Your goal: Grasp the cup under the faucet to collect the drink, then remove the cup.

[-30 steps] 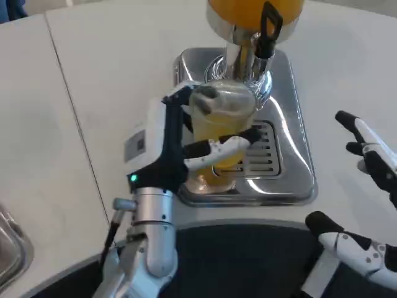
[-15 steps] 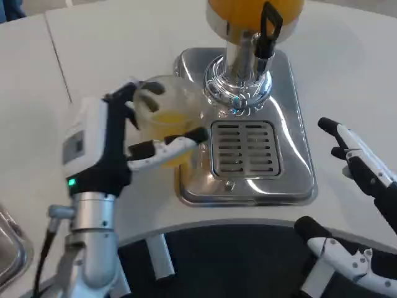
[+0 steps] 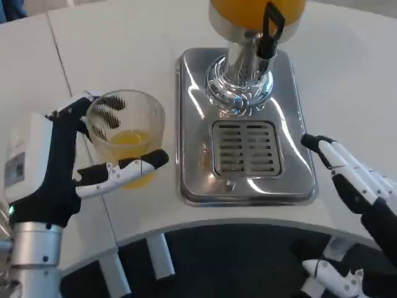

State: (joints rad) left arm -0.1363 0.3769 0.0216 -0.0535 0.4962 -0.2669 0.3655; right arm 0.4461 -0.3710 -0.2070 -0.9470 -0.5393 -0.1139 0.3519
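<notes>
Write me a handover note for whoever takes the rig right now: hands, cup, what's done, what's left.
Left hand: holds the cup, fingers wrapped around its wall.
Right hand: holds nothing, fingers extended beside the right edge of the drip tray.
Cup: clear, with some orange drink in the bottom, over the white table to the left of the tray, away from the faucet.
Done: drink collected, cup taken out from under the faucet.
Left: set the cup down and let go, if that is wanted. It does not rest on the table yet.
</notes>
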